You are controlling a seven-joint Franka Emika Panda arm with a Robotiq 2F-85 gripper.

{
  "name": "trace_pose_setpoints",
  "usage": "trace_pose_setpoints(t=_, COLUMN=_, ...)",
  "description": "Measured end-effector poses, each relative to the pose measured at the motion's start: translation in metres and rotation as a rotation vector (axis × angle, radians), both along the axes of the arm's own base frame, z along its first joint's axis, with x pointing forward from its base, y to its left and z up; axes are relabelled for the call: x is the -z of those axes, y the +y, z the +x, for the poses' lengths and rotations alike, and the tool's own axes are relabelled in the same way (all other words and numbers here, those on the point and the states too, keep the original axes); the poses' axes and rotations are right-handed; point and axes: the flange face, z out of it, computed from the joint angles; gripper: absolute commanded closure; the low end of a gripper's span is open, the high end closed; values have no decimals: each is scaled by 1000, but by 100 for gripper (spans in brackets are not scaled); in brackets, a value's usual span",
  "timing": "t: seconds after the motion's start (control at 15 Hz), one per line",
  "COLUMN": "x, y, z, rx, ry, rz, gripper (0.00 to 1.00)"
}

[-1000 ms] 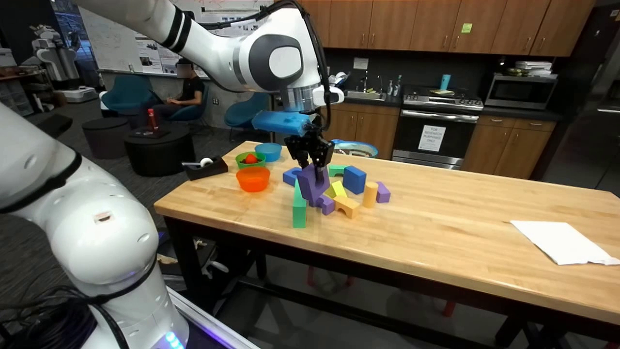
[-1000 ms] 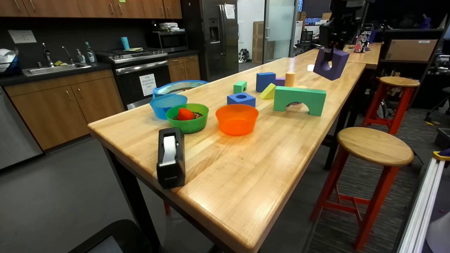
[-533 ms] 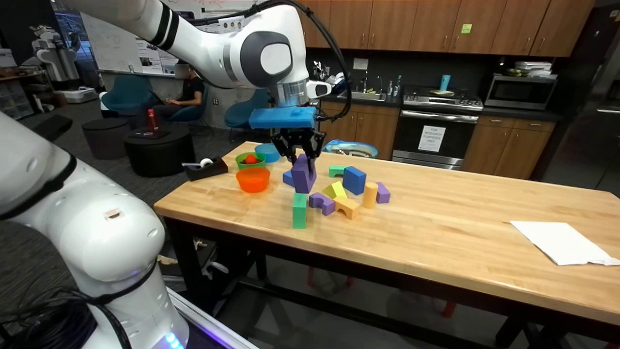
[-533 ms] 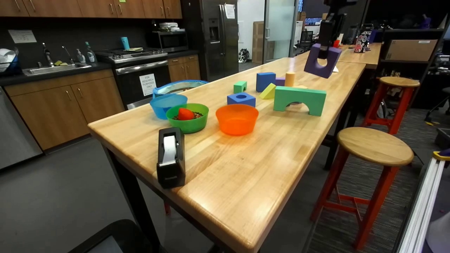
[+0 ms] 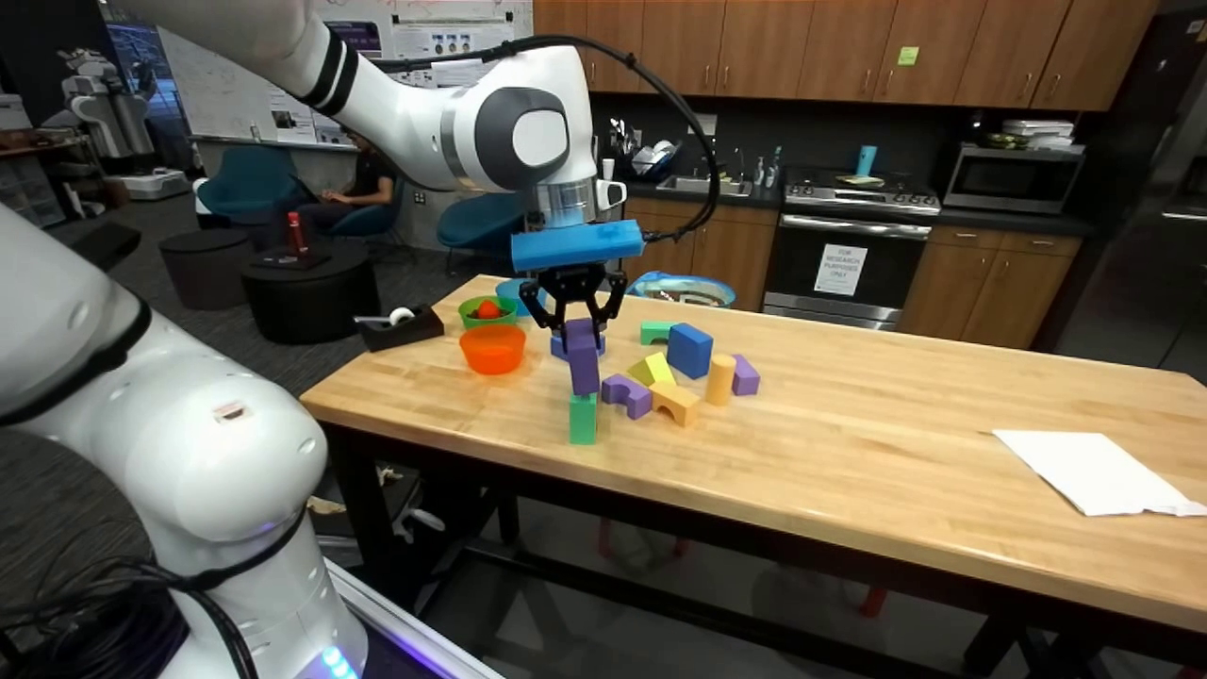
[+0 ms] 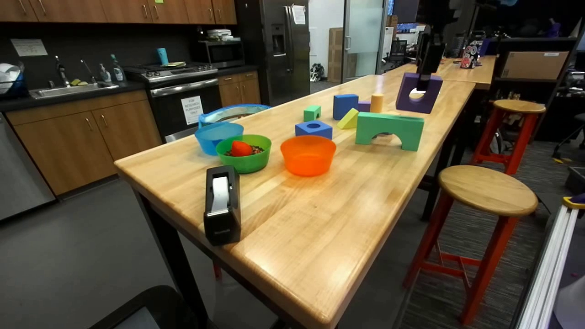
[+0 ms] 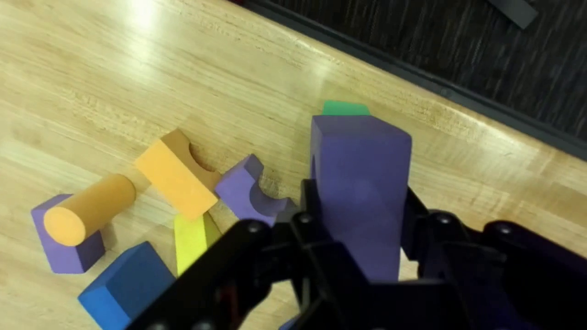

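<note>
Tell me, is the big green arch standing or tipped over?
Standing: in an exterior view, the big green arch sits on the table, its cutout facing down.

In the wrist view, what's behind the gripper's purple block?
One end of the green arch shows past the held block; the rest of the arch and the tabletop directly behind are covered.

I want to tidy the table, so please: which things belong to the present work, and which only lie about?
In the work: gripper; purple block held in it; perhaps green arch close by.
Lying about, apparently: other blocks; orange bowl; green bowl; blue bowl; tape dispenser; white paper.
</note>
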Motion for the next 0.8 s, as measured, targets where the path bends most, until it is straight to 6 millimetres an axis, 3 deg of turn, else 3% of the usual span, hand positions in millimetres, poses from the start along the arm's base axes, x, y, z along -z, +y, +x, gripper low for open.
trace_pose_setpoints(t=0.8, x=11, y=11, z=14, rx=-124, ry=9, rz=-32, gripper=84)
